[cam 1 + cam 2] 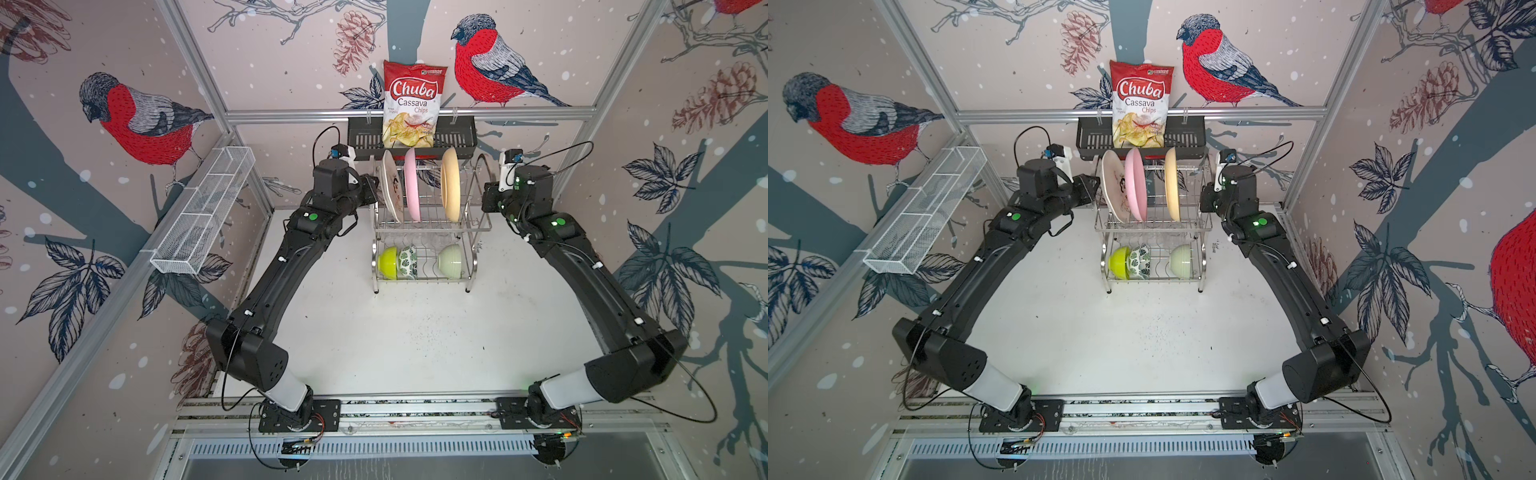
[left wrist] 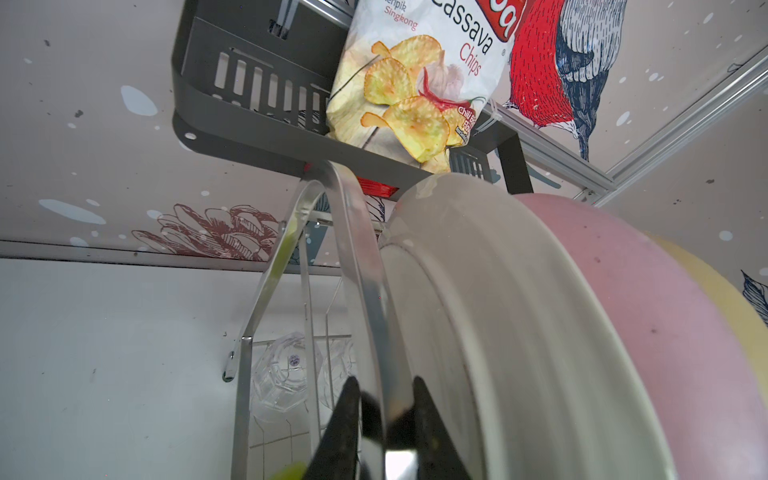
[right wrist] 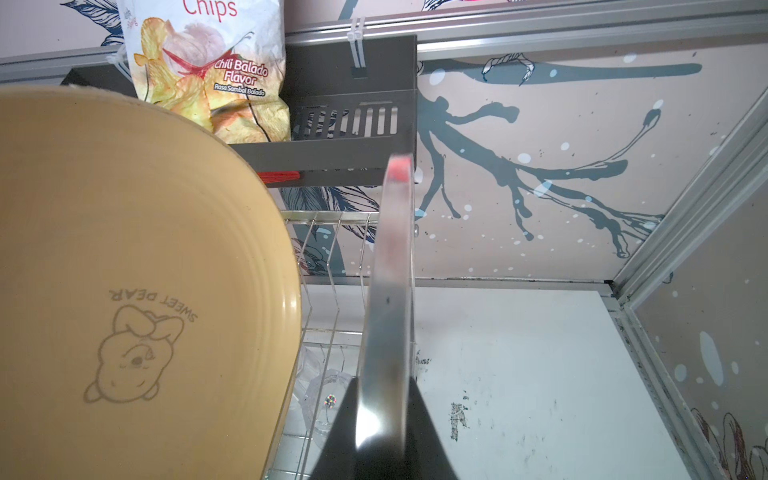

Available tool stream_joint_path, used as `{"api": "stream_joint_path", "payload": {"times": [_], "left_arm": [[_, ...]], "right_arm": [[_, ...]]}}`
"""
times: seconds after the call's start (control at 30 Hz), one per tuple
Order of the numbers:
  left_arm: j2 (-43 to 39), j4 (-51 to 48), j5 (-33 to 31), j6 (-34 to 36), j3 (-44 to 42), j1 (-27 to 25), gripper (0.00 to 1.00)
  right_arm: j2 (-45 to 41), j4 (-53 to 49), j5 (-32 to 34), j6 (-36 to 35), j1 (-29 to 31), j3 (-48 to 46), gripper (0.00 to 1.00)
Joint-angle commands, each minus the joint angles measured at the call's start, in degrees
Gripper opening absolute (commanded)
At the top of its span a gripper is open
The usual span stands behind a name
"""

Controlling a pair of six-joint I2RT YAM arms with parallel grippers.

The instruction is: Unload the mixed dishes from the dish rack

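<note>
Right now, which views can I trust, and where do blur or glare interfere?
Left wrist view: dish rack tube at the left gripper is blurred, mirror-bright. Right wrist view: tube blurred too, glare near the right gripper; tan plate print sharp. Both top views: evenly lit, reasonably sharp.

The front of the bench [image 1: 374,340] lies open between the two arms, giving a wide approach to the dish rack [image 1: 432,227]. At the rack's rear the black basket [image 1: 361,139] with the chips bag [image 1: 411,104] hangs close over the plate tops, so room from above is tight. On the upper tier the cream plate [image 1: 392,193] and pink plate [image 1: 412,187] stand almost touching, while a broad gap separates the pink plate from the tan plate [image 1: 451,185]. Both rack ends are taken: the left pincer [image 2: 384,386] straddles the left end tube just beside the cream plate, and the right pincer [image 3: 384,382] straddles the right tube, with bare wires between it and the tan plate. The white mesh tray [image 1: 203,212] juts from the left wall, well apart.
</note>
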Motion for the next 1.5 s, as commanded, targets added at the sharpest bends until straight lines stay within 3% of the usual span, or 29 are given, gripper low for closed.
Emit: {"api": "stream_joint_path", "payload": {"times": [0.0,0.13,0.27,0.43,0.8,0.9,1.07,1.47], "left_arm": [[1.3,-3.5,-0.9,-6.2,0.8,-0.1,0.05],[1.5,-3.6,-1.3,-6.1,1.1,-0.1,0.05],[1.5,-3.7,-1.4,-6.1,1.3,-0.1,0.07],[0.5,-4.1,-2.1,-6.3,0.5,-0.1,0.28],[-10.4,-3.8,-6.6,-5.7,-7.2,-0.1,0.56],[-14.9,-3.7,-8.3,-5.0,-10.8,-0.1,0.59],[-19.8,-5.1,-9.2,-3.3,-15.3,-0.1,0.64],[-18.9,-7.6,-3.5,1.7,-17.2,0.0,0.7]], "right_arm": [[0.4,3.7,-2.8,2.9,-1.5,1.8,0.06],[0.8,2.9,-4.0,3.2,-1.7,2.6,0.09],[0.0,3.5,-4.0,3.8,-1.6,1.6,0.29],[-2.2,3.0,-3.8,4.4,-1.5,0.4,0.43],[-10.6,1.7,-3.0,6.4,1.3,-2.7,0.48],[-12.3,2.1,-3.7,6.3,3.4,-3.6,0.5],[-11.7,4.0,-11.2,5.8,5.5,-2.8,0.51],[-1.4,1.3,-19.2,5.6,6.3,7.9,0.51]]}}
